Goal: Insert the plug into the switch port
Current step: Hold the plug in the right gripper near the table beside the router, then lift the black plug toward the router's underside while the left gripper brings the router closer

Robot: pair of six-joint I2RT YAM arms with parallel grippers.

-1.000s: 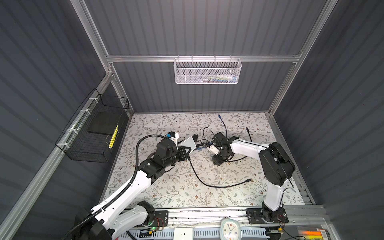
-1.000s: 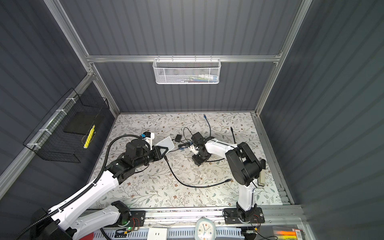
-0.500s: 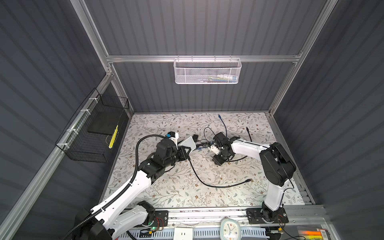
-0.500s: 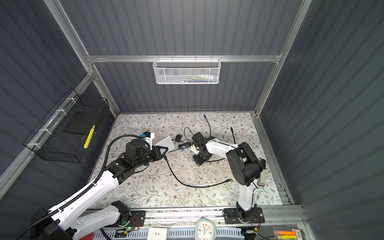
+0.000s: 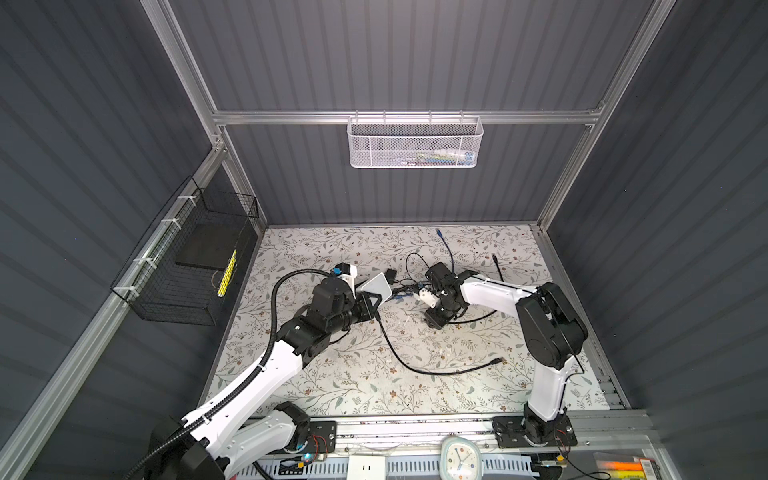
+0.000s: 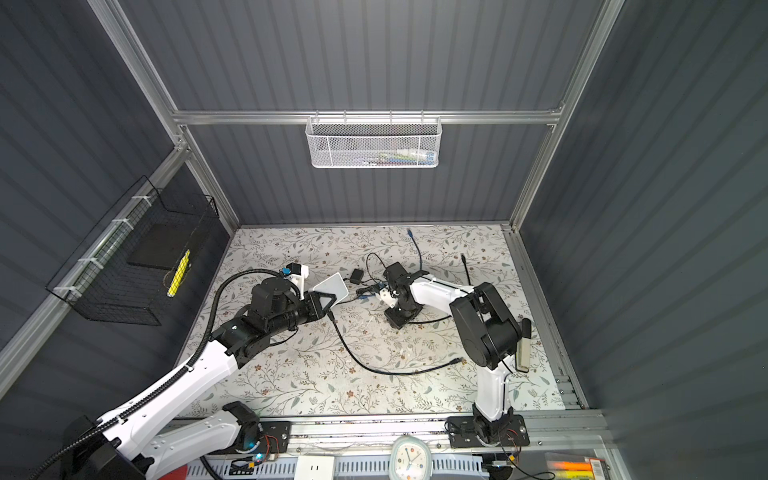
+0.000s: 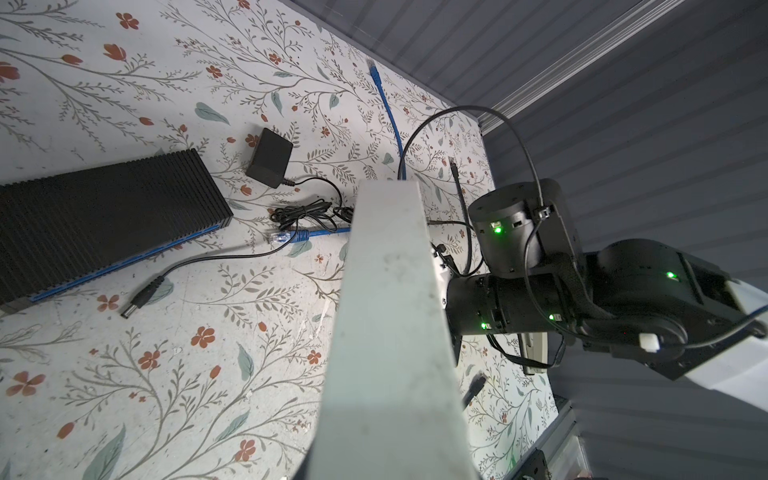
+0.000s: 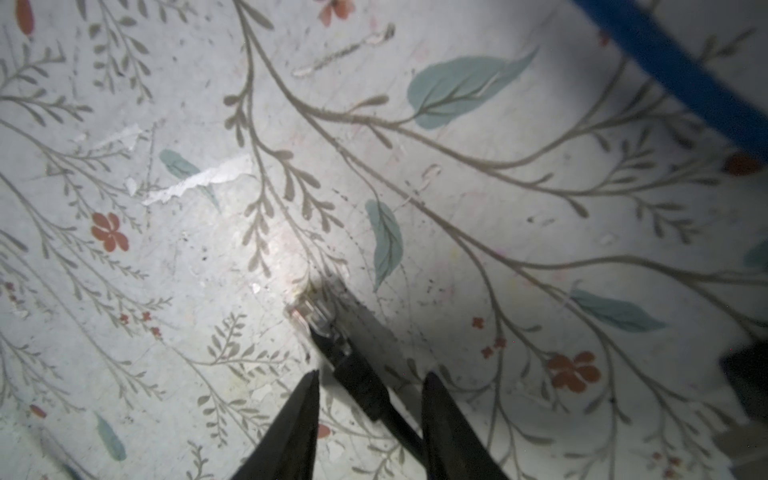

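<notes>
**Grasp on the plug cable not yet made**

You are working on the pick-up step. The plug [image 8: 316,311], a clear connector on a black cable [image 8: 395,424], is lying flat on the flowered surface [image 8: 166,124]. The right hand [image 8: 372,373] is hovering low over it. Its dark fingers [image 8: 299,415] are standing apart, one on each side of the cable just behind the plug. A gap is showing on both sides, so nothing is being held. In a top view the right hand [image 5: 432,322] is pointing down near the middle of the surface.

A box [image 7: 104,216] with a blue port face along its long edge is showing on the side of the left arm, well apart from the plug. In both top views I am not finding it; probably the arm is covering it. The left hand [image 5: 371,305] is clamped around a pale flat piece [image 7: 386,311] reaching out in front of it, and I cannot tell which of the two is the switch.

For the next move, I judge you are needing to bring the fingers together squarely behind the plug. Then you are lifting it, carrying it across, and lining the clear tip up with one port. A blue cable end [image 7: 282,237] is lying on the surface, so the approach is asking for care.
</notes>
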